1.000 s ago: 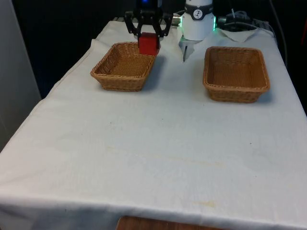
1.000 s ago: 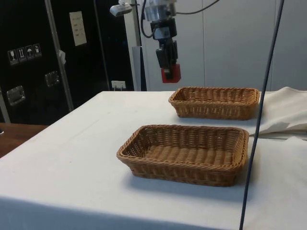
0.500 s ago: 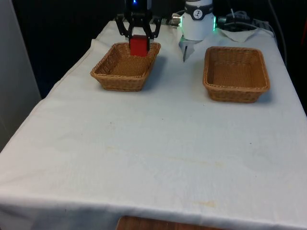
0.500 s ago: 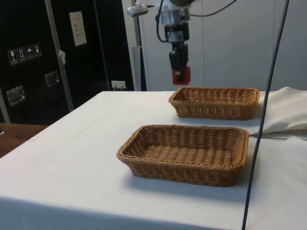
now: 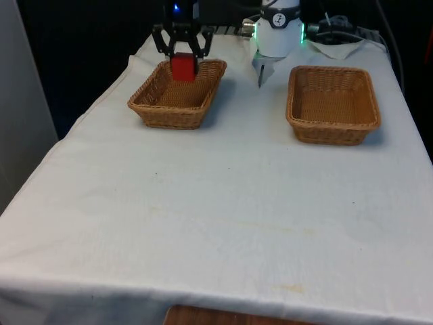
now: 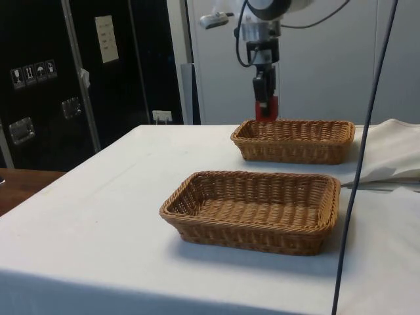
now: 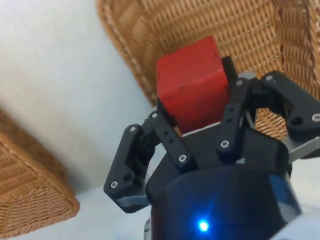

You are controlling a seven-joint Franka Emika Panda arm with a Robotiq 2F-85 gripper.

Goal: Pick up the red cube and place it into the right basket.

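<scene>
The red cube (image 5: 183,68) hangs in my gripper (image 5: 183,66), whose black fingers are shut on its sides. It is held just above the near half of the wicker basket (image 5: 166,120) on the front view's left. The second wicker basket (image 5: 331,132) stands on the front view's right, with nothing in it. In the side view the cube (image 6: 266,111) and gripper (image 6: 266,107) hover over the left rim of the far basket (image 6: 295,152); the near basket (image 6: 249,233) is apart. The wrist view has the cube (image 7: 192,90) clamped in the gripper (image 7: 197,107) above a basket (image 7: 200,25).
The robot's white base (image 5: 279,34) stands between the two baskets at the table's far end. A dark cable (image 6: 357,164) hangs across the side view. Rumpled white cloth (image 6: 394,154) lies beside the far basket. The white tablecloth (image 5: 223,217) in front of the baskets is bare.
The gripper has carried the cube towards the front view's left and lower, from beside the left basket's inner corner to over its near half. The fingers have stayed shut on the cube.
</scene>
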